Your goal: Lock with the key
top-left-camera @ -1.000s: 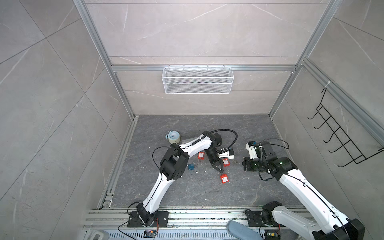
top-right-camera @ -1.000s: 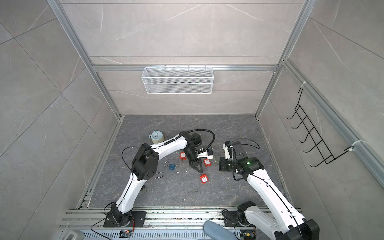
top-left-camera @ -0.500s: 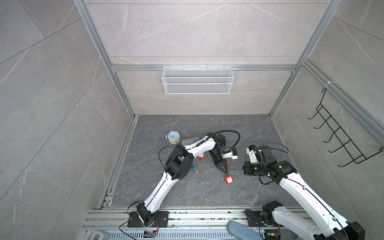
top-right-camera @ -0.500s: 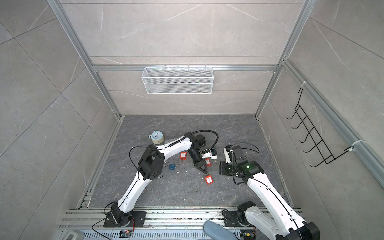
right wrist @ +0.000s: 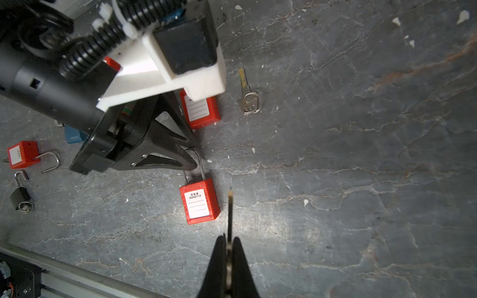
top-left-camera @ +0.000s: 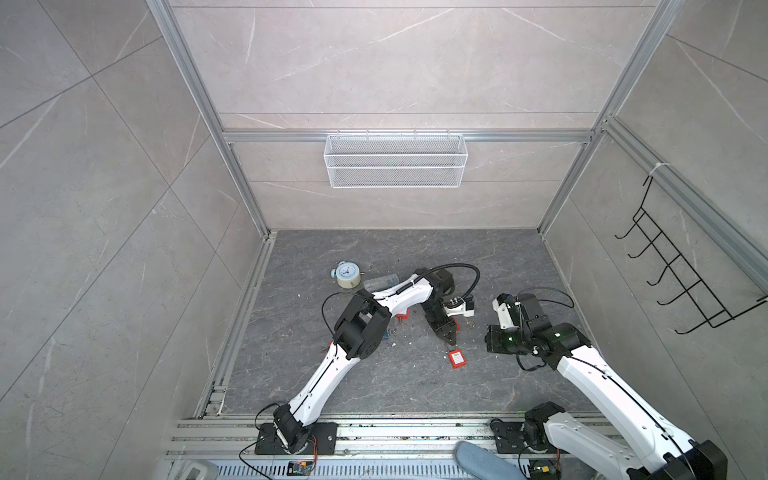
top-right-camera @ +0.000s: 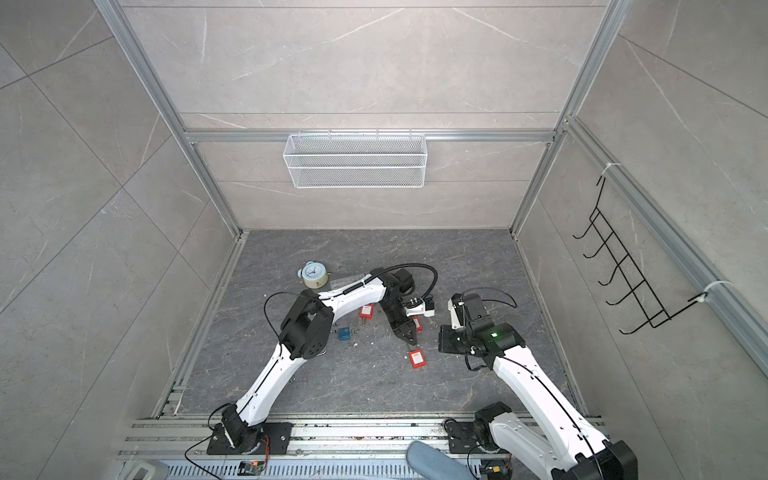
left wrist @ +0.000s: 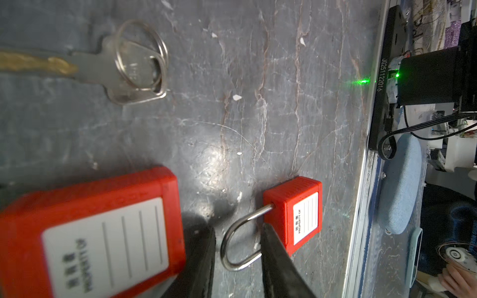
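- Padlock (top-left-camera: 457, 358) position, top views?
- Both top views: red, flat on the table (top-left-camera: 374, 386), roughly mid-table. Left gripper (top-left-camera: 449, 338) sits right at its shackle end. Other red padlocks (top-right-camera: 365, 311) lie further back, ignore them.
- Left wrist?
- Jaws apart, straddling the shackle (left wrist: 233, 247), nothing clamped. 1 jaw hides 1 shackle leg, so can't tell if it's seated. Spare key (left wrist: 124, 67) lies loose, well apart.
- Right wrist?
- Right gripper (right wrist: 228, 254) pinched tight on the key (right wrist: 229, 209), blade out front. Tip is just beside the padlock body, not touching. Keyhole isn't visible; my guess is the end opposite the shackle.
- Next move?
- My call: left closes on the shackle first so the lock can't skid, then presents the keyhole end toward the key. Blade goes in square to the slot, slowly. An off-axis push would likely shove the lock or twist the key in the grip.
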Available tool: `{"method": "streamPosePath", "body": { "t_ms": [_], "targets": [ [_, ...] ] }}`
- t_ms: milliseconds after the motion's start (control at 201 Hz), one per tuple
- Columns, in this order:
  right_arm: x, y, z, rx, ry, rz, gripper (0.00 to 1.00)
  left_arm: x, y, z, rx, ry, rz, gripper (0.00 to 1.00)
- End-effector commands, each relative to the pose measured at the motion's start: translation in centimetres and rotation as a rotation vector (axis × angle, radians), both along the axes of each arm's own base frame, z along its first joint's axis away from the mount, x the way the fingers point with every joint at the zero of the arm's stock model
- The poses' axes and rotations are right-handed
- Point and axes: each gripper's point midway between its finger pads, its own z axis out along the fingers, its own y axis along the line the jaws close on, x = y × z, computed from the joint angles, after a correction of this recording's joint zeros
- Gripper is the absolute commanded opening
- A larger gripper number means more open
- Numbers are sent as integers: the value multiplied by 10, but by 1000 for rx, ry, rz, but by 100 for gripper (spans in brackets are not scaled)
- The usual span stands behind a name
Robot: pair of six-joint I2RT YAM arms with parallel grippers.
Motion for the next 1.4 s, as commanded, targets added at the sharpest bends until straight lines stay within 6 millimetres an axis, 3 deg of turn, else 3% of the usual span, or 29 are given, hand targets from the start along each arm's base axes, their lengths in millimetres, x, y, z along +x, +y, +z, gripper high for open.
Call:
{"method": "streamPosePath", "body": {
  "t_ms": [0,169,194,304,408,587,826,1160,1399],
  "targets": [
    [-1,6,-4,16,24,7,0,14,-11,34,-61,-98,25,37],
    [-7,16,-11,18,68,43,0,23,-11,62,-108,-164,58,39],
    [-8,18,-12,15,74,49,0,23,-11,81,-140,-188,63,40],
    [-11,26,-19,5,102,75,0,25,-5,108,-197,-225,97,40],
    [-13,35,-31,-4,143,101,0,26,9,128,-250,-247,154,40],
    [-12,46,-59,-60,230,143,0,33,48,148,-335,-266,303,39],
    [-6,42,-80,-139,272,155,0,28,89,142,-312,-295,390,39],
    [-3,36,-102,-210,312,169,6,29,98,132,-295,-311,446,39],
    [0,29,-102,-244,296,140,24,36,109,133,-269,-364,507,39]
  ]
}}
